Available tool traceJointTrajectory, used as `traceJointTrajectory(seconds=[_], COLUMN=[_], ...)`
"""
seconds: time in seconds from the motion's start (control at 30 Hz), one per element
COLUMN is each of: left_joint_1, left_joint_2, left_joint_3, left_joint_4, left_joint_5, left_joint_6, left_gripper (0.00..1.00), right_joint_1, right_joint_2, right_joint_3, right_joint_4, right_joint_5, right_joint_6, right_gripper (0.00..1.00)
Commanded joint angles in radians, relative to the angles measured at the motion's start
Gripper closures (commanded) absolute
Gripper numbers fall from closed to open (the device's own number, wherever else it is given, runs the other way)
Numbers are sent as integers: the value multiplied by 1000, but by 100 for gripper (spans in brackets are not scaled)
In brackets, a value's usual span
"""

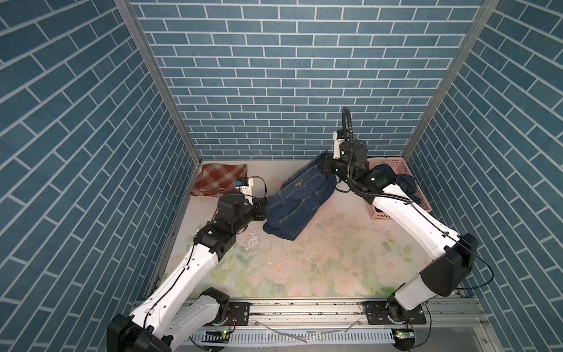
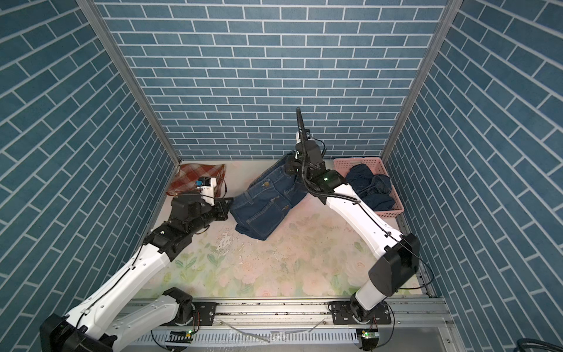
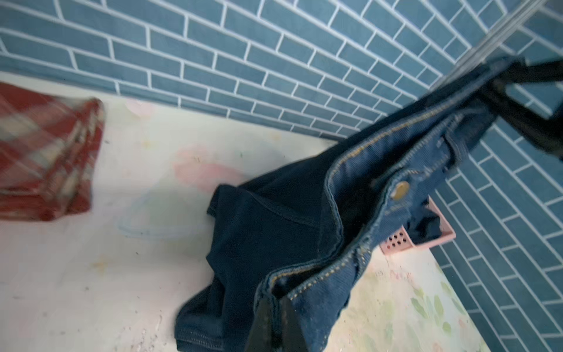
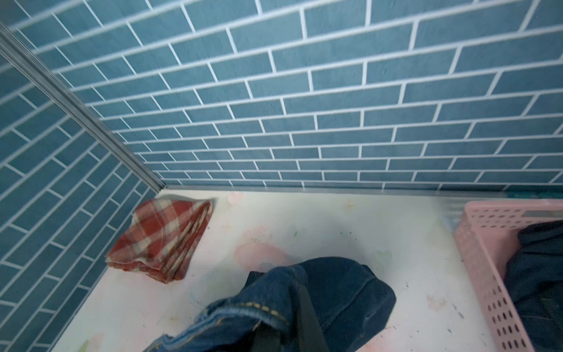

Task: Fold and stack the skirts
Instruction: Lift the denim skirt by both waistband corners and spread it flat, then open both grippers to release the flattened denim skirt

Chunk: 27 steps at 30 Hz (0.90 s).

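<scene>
left jaws: closed on denim skirt (image 1: 297, 207) | right jaws: closed on it too, seemingly | plaid skirt (image 1: 216, 178): folded

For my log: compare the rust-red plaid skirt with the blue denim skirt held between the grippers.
The rust-red plaid skirt lies folded in the far left corner; the dark blue denim skirt hangs unfolded mid-table. No gripper holds the plaid skirt; the left gripper and right gripper pinch the denim skirt's waistband. Both are cloth.
</scene>
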Motion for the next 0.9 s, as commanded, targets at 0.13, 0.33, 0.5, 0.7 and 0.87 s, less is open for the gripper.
traceJointTrajectory(seconds=[0.13,0.33,0.5,0.7,0.87], left_joint_1=[30,27,29,118,211], left_joint_2=[26,27,66,302,621], left_joint_3=[378,637,706,612,643], left_joint_4=[-189,-323,-366,-265,-184], left_joint_5=[-59,-44,-27,49,78], left_joint_6=[130,164,173,146,141], left_gripper=[100,100,100,100,90], right_joint_1=[19,70,77,-50,-162], right_joint_2=[-225,-352,-327,-95,237], right_joint_3=[-31,-11,43,88,215], right_joint_4=[61,54,-2,-38,43], right_joint_5=[136,171,203,79,-96], right_joint_6=[-130,-182,-151,-1,36], right_gripper=[100,100,100,100,100])
